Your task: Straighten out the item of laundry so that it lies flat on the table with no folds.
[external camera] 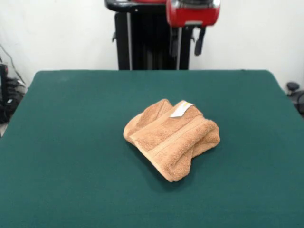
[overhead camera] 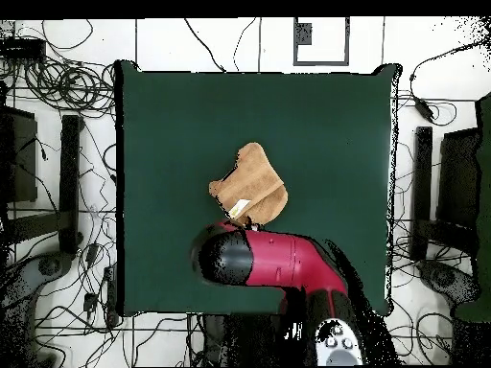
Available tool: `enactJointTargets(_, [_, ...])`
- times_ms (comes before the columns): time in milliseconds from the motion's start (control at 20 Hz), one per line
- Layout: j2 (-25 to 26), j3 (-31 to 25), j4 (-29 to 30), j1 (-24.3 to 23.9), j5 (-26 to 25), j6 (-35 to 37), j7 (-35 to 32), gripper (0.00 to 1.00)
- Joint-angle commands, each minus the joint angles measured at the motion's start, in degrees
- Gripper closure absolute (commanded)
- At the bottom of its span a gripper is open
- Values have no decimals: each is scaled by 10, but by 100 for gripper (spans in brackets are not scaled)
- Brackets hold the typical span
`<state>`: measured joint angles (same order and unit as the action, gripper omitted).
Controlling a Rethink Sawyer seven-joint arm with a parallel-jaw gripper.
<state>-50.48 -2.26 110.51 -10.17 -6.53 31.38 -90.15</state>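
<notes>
At the left of the front view, a tangle of cables [external camera: 8, 97] sits on the floor beyond the table's edge, and the overhead view shows far more of it: wires [overhead camera: 58, 81] spread over the white floor along that side, along with dark stands [overhead camera: 69, 168]. The table [external camera: 71, 156] fills most of the front view with its dark green cloth. Near its middle lies the towel [external camera: 171, 137], orange-tan and bunched into a folded heap with layers overlapping; a woven band runs across the upper fold, and a small white tag [external camera: 181, 109] lies on top toward the far side. From above, the towel [overhead camera: 251, 185] looks like a compact irregular shape, and its layered folds are much harder to read there than from the front. The overhead view also shows the red and black arm [overhead camera: 273, 261] reaching across the table from the robot's side, its dark end just beside the towel's edge, which the front view does not make clear. In the front view the gripper [external camera: 187, 40] hangs at the top, well above the cloth and behind the towel; it is open. No containers appear on the table.
</notes>
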Motion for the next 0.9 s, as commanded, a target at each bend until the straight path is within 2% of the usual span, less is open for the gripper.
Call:
enactJointTargets(50, [97, -118, -93, -38, -52, -10, 82, 0])
enactJointTargets(500, [138, -147, -161, -69, -111, 34, 109, 0])
enactJointTargets(650, [123, -179, -163, -85, -123, 57, 138, 0])
enactJointTargets(900, [111, -204, -159, -100, -131, 68, 123, 0])
